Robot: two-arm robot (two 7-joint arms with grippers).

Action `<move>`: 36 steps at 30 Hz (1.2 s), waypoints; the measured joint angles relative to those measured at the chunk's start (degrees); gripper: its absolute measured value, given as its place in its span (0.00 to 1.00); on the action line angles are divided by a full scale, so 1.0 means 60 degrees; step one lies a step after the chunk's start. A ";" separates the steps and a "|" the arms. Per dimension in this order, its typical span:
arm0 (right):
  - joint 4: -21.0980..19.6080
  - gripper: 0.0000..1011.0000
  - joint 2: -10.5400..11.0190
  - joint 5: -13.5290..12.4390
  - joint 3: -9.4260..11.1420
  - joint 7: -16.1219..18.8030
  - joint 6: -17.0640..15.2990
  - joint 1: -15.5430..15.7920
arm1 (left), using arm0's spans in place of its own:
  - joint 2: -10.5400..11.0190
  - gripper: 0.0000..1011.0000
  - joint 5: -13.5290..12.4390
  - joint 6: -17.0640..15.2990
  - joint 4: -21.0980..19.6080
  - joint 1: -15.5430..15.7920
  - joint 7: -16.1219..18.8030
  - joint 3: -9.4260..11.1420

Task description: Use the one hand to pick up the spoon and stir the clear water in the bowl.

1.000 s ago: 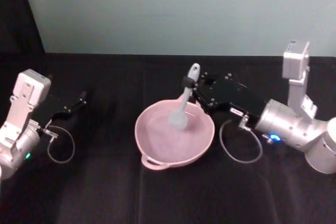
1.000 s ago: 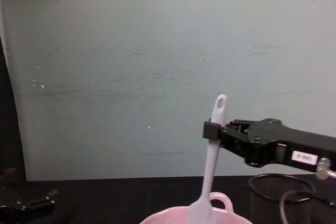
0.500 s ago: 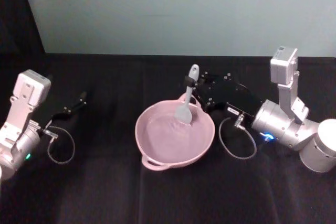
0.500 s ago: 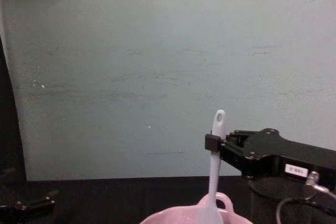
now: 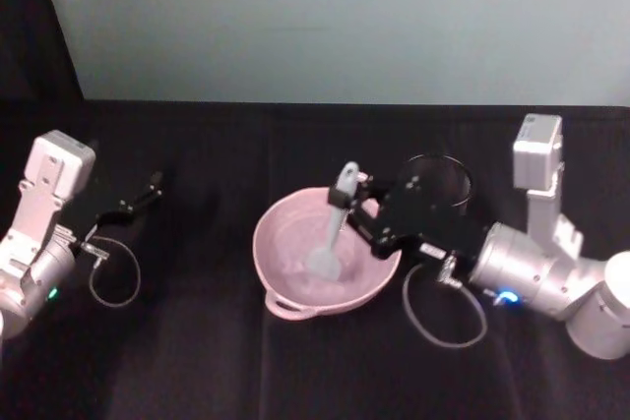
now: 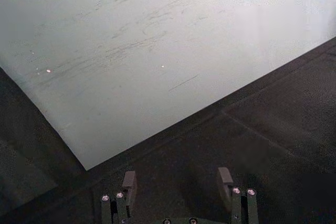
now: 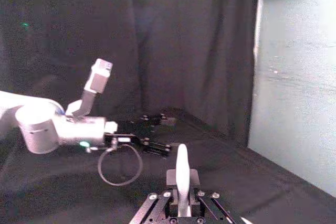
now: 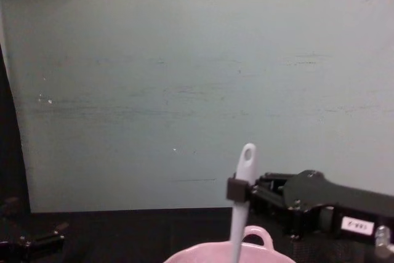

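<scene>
Wall [image 5: 345,27]: pale green and plain, behind the table.
Table [image 5: 197,341]: draped in black cloth.
Bowl [image 5: 285,243]: pink, at mid-table.
Right gripper [image 5: 346,202]: over the bowl's right rim, clamped on the spoon's handle.
Left gripper [image 6: 177,182]: low at the table's left, well apart from the bowl, fingers spread.
Spoon [image 5: 333,228]: nearly upright, head down inside the bowl.

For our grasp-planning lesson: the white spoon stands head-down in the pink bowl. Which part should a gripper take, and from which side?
Take the spoon by its slim handle just below the holed end, coming level from the robot's right, as the right gripper does. Its paddle head sits in the bowl; only the upper handle stands clear of the rim.
</scene>
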State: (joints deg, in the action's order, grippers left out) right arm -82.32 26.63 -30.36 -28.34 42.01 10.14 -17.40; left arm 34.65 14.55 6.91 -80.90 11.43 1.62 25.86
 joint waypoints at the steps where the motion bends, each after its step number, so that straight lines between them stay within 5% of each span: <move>1: 0.0010 0.11 -0.0046 -0.0015 -0.0047 0.0008 -0.0002 -0.0001 | 0.0000 1.00 0.0001 0.0000 0.0000 0.0000 0.0000 0.0000; 14: 0.1451 0.11 -0.1292 0.0337 -0.0282 -0.0425 0.1051 -0.0698 | 0.0000 1.00 0.0000 0.0000 0.0000 0.0000 0.0000 -0.0001; 21: 0.2686 0.11 -0.1801 0.1084 -0.0055 -0.1067 0.1778 -0.1289 | 0.0000 1.00 0.0000 0.0000 0.0000 -0.0001 0.0000 0.0000; 28: 0.2472 0.11 -0.1540 0.1583 0.0216 -0.1532 0.1703 -0.1246 | 0.0000 1.00 0.0000 0.0000 0.0000 -0.0001 0.0000 0.0000; 36: 0.0827 0.11 -0.0612 0.1359 0.0426 -0.1182 0.0364 -0.0443 | 0.0000 1.00 0.0001 0.0000 0.0000 -0.0001 0.0000 0.0000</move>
State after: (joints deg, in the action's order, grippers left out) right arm -77.36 22.96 -22.21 -25.78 34.92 12.32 -20.06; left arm 34.64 14.55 6.91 -80.90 11.43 1.62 25.86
